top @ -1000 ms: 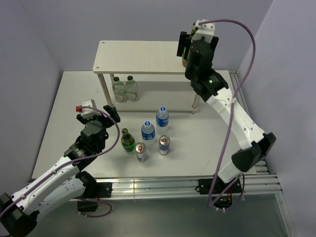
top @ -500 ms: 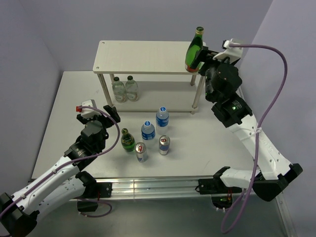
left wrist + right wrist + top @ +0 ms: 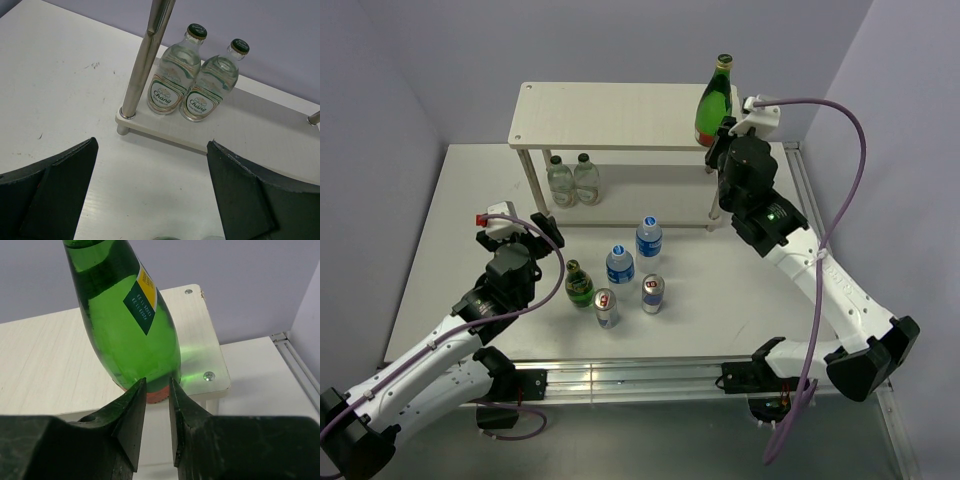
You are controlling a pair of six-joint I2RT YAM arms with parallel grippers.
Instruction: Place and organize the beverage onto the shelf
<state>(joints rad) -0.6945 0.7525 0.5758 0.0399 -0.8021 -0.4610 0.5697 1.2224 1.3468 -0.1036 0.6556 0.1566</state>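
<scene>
Down at the near left, the left gripper [image 3: 152, 144] hangs over the white table [image 3: 440, 230] with its jaws spread wide and nothing between them. Its wrist view looks straight at the shelf's left near leg [image 3: 145, 55].

Just right of that gripper sits the loose group, all standing on the table. The nearest is a slim can [image 3: 606, 308]. A green bottle [image 3: 579, 284] is just beside the can on its left, and a second can [image 3: 653, 293] stands to the right, a touch farther back. Behind them come the two water bottles with blue labels. One [image 3: 620, 265] is just beyond the cans and the other [image 3: 648, 238] is farther and to the right, close to the shelf's front.

On to the shelf [image 3: 610, 115] now. On the lower board [image 3: 240, 125], tucked at the left end just behind that leg, two clear bottles [image 3: 192, 82] with green caps stand upright, side by side and touching.

Up top, a second green bottle [image 3: 125, 315] stands at the near right corner of the top board [image 3: 45, 360], with no other drink on that board. The right gripper [image 3: 157, 382] is right at the foot of that bottle. Its fingers [image 3: 132, 410] are drawn together with only a slit between them, and nothing is pinched. The tips sit at the bottle's base on its near side, and I cannot tell whether they touch the glass.
</scene>
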